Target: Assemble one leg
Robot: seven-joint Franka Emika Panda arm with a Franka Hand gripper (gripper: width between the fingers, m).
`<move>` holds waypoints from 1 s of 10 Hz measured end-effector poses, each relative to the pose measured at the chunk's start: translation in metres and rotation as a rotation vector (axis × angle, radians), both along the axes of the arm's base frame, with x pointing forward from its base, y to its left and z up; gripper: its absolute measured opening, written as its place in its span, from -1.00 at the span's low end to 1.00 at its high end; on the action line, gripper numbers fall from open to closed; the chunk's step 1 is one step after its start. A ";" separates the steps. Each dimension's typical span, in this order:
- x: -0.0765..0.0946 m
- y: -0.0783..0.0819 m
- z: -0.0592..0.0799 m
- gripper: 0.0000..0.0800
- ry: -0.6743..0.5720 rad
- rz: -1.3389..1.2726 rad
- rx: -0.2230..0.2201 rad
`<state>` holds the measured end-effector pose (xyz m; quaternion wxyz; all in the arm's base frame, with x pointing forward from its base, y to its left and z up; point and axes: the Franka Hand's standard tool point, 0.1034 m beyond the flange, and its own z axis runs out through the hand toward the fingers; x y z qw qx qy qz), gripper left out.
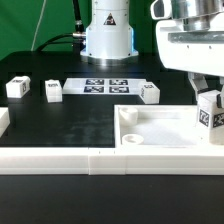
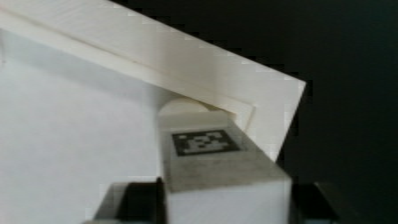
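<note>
My gripper (image 1: 209, 98) is shut on a white leg (image 1: 209, 112) with a black-and-white tag, at the exterior view's right. It holds the leg upright over the near right corner of the big white tray-like part (image 1: 165, 128). In the wrist view the leg (image 2: 217, 150) sits between my dark fingers (image 2: 139, 200), its tip at the tray's inner corner (image 2: 249, 105). I cannot tell if the tip touches the corner hole. Three more legs lie on the black table: one at the far left (image 1: 17, 87), one beside it (image 1: 52, 90), one behind the tray (image 1: 150, 93).
The marker board (image 1: 104, 86) lies flat at the back middle, before the robot base (image 1: 106, 35). A long white wall (image 1: 60, 158) runs along the table's front, with a white block (image 1: 3, 122) at the left edge.
</note>
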<state>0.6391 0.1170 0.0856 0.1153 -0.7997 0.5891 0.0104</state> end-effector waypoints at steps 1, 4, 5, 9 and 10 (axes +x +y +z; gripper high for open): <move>0.000 0.001 0.000 -0.22 0.010 -0.050 0.007; -0.001 0.002 0.000 0.33 0.007 0.003 0.002; 0.000 0.003 0.000 0.33 0.008 0.053 0.000; 0.002 0.000 -0.004 0.62 -0.057 0.559 -0.084; 0.002 0.001 -0.006 0.62 -0.071 0.658 -0.100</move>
